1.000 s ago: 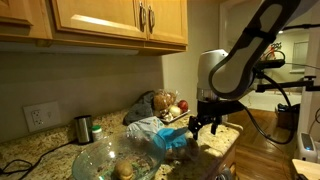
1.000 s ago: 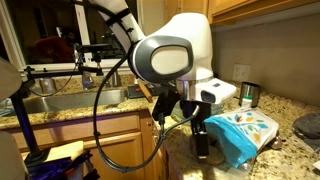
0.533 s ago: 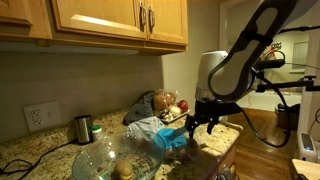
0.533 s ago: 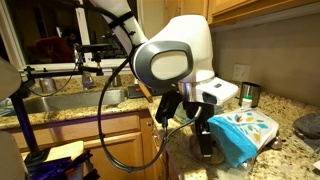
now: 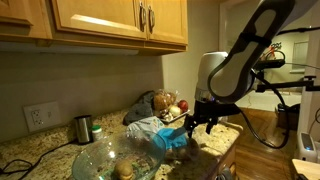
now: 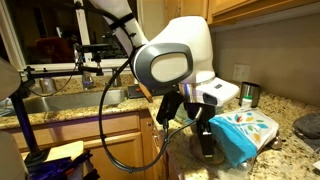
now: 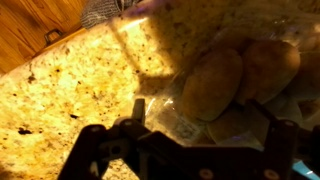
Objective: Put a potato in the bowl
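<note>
The clear glass bowl (image 5: 113, 160) sits low at the front of the granite counter with one potato (image 5: 124, 171) inside. My gripper (image 5: 203, 124) hangs open over the counter beside a blue-and-white bag (image 5: 168, 136); it also shows in an exterior view (image 6: 203, 143). In the wrist view the open fingers (image 7: 205, 128) straddle potatoes (image 7: 212, 82) lying in a clear plastic bag (image 7: 175, 110), close below. Nothing is held.
A small metal cup (image 5: 83, 128) stands by the wall outlet. A bag of produce (image 5: 160, 104) sits in the corner. Wooden cabinets (image 5: 120, 20) hang above. The counter edge (image 6: 150, 112) and a sink (image 6: 60, 95) lie beyond the arm.
The gripper has moved slightly sideways; otherwise nothing has moved.
</note>
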`<state>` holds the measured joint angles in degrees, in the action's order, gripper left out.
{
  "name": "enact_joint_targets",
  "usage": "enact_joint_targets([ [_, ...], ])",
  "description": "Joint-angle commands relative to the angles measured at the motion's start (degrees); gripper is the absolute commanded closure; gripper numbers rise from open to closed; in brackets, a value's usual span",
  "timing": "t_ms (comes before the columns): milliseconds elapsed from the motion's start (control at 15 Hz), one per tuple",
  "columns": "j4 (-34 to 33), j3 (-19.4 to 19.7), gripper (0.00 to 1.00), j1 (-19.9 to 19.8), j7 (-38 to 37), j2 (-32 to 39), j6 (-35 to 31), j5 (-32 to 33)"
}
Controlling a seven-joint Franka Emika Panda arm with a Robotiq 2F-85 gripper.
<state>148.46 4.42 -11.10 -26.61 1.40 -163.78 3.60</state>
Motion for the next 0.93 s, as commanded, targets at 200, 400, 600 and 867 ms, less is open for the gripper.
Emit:
enact_joint_targets([
  [200, 1.02, 1.59, 0.00, 1.98, -1.51, 0.41, -2.84, -2.21],
  [400, 1.07, 1.32, 0.00, 2.43, -0.12, 0.50, -3.38, -4.77],
  [600, -0.03, 1.67, 0.00, 2.74, -0.23, 0.70, -1.51, -3.90],
  [867, -1.56, 1.86, 0.00, 2.86, -0.98, 2.63, -1.48, -2.94],
])
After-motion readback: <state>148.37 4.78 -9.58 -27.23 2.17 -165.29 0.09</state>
